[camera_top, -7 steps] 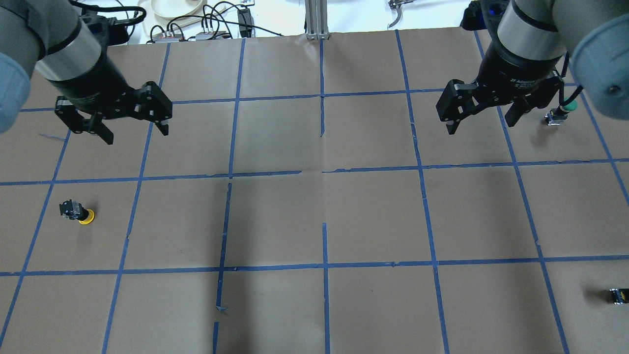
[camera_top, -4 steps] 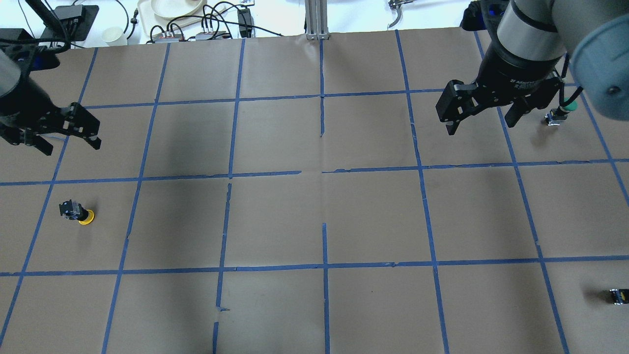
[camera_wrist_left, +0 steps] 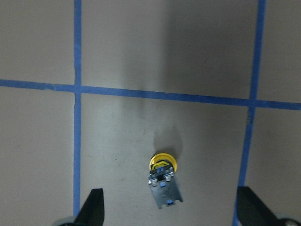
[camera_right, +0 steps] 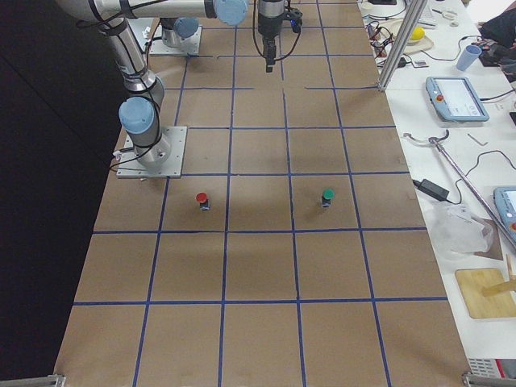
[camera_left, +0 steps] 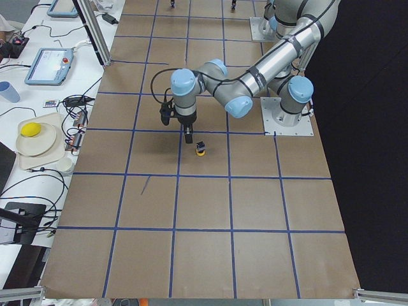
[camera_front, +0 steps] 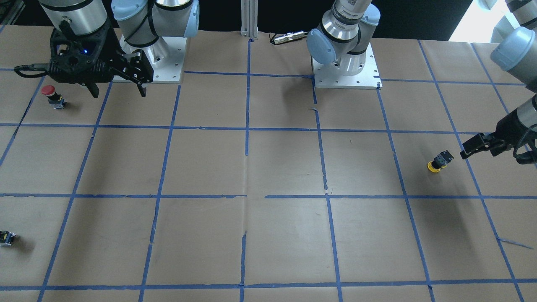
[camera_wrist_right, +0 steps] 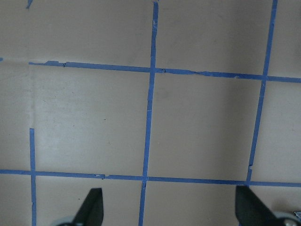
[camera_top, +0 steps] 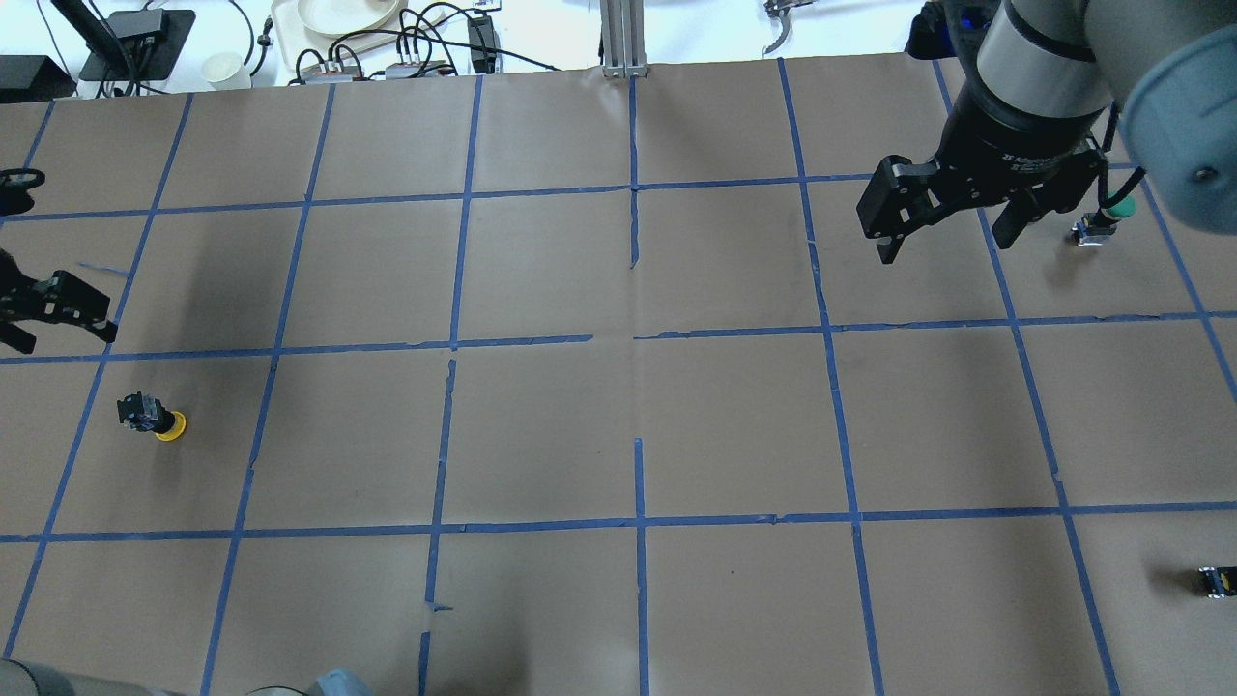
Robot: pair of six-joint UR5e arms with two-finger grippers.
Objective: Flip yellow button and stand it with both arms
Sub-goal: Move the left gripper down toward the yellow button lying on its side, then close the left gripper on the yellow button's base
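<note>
The yellow button (camera_top: 155, 418) rests on the brown paper at the table's left side, yellow cap on the surface and black body with silvery base up. It also shows in the front view (camera_front: 438, 161), the left side view (camera_left: 200, 148) and the left wrist view (camera_wrist_left: 163, 181). My left gripper (camera_top: 58, 333) is open and empty, hovering just beyond and to the left of the button; its fingers (camera_wrist_left: 91, 209) frame the button from above. My right gripper (camera_top: 947, 242) is open and empty, high over the far right of the table, far from the button.
A green-capped button (camera_top: 1111, 215) stands just right of the right gripper. A red-capped button (camera_front: 51, 94) stands near the right arm's base. A tiny black-and-yellow block (camera_top: 1216, 582) lies at the near right edge. Blue tape lines grid the paper.
My left gripper has swung left and down, from the far left-centre to the table's left edge near the yellow button. The right arm and the button have not moved.
</note>
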